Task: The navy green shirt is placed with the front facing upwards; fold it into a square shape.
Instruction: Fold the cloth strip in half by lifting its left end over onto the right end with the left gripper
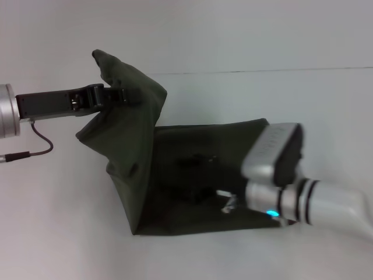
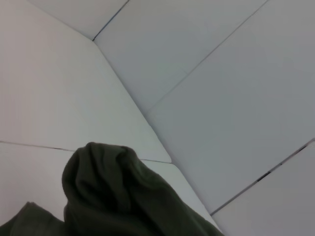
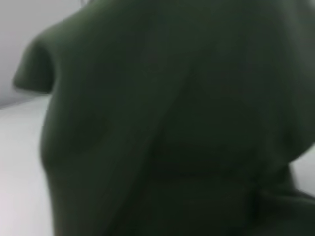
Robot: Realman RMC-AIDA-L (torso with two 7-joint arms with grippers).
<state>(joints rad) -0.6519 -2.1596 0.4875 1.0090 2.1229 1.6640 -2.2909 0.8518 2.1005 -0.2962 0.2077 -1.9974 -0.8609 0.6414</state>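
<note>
Left gripper (image 1: 119, 95), at 10 o'clock, pinches a raised fold of the navy green shirt (image 1: 192, 181); shirt's remainder lies on white table (image 1: 58, 233); right gripper (image 1: 233, 201), at 4 o'clock, over cloth, finger state unreadable.

white table (image 1: 233, 35), thin dark seams (image 2: 162, 96)
</note>
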